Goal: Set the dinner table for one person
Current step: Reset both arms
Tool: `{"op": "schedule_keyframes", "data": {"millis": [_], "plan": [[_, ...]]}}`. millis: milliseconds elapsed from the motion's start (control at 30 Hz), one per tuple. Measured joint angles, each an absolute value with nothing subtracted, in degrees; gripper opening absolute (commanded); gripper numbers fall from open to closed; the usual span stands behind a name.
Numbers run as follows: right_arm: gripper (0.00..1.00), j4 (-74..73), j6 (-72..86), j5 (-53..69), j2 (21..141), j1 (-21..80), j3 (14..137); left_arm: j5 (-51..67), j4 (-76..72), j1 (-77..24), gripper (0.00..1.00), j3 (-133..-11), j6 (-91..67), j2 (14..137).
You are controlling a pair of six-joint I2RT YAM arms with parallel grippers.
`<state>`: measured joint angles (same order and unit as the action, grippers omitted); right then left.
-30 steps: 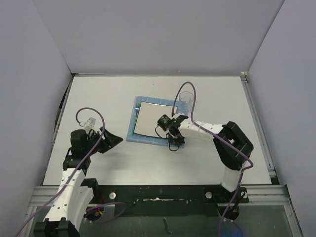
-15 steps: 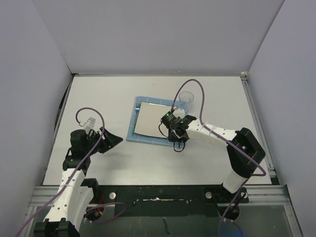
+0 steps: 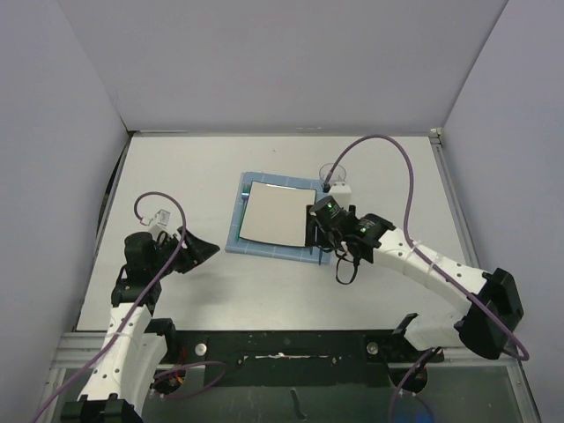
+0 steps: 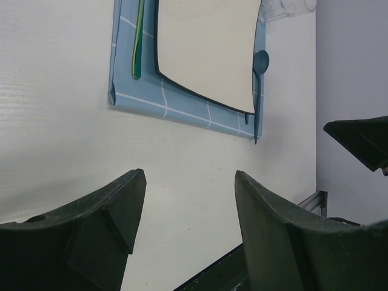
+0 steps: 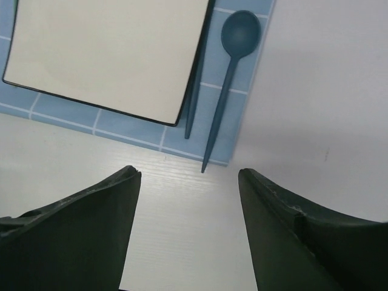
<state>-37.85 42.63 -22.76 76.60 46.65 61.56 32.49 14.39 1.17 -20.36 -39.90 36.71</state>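
The dinner table (image 3: 176, 176) is a white tabletop holding a blue grid placemat (image 3: 240, 236) with a square white dark-rimmed plate (image 3: 275, 216) on it. A dark blue spoon (image 5: 229, 79) lies along the mat's right edge, bowl away from me, beside another dark blue handle (image 5: 191, 115) next to the plate. A green utensil (image 4: 138, 42) lies on the mat's left strip. A clear glass (image 3: 333, 172) stands past the mat's far right corner. My right gripper (image 5: 189, 173) hovers open just short of the spoon's handle tip, nothing in it. My left gripper (image 3: 198, 249) is open over bare table at the left.
White walls enclose the table on three sides. A metal rail (image 3: 291, 339) with the arm bases runs along the near edge. A purple cable (image 3: 388, 145) arcs from the right wrist above the glass. The right arm (image 3: 423, 269) stretches across the table's right front.
My right gripper has gone from shut to open, and the spoon now lies free on the mat. The right arm's elbow has swung out to the right. The left arm has not moved.
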Motion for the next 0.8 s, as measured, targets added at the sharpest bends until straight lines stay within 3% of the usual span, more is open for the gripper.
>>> {"op": "schedule_keyframes", "data": {"millis": [200,367,800], "plan": [[0.70,-37.6,42.4,-23.2,72.5,46.7,55.5,33.1,14.3,1.2,0.59,-20.1,-40.0,36.4],[0.82,-37.9,42.4,-23.0,72.9,46.7,55.2,33.3,14.3,1.2,0.59,-20.0,-40.1,36.4],[0.81,-43.0,41.1,-29.8,74.0,46.5,59.8,33.3,13.6,1.2,0.59,-20.0,-40.0,36.9]]}}
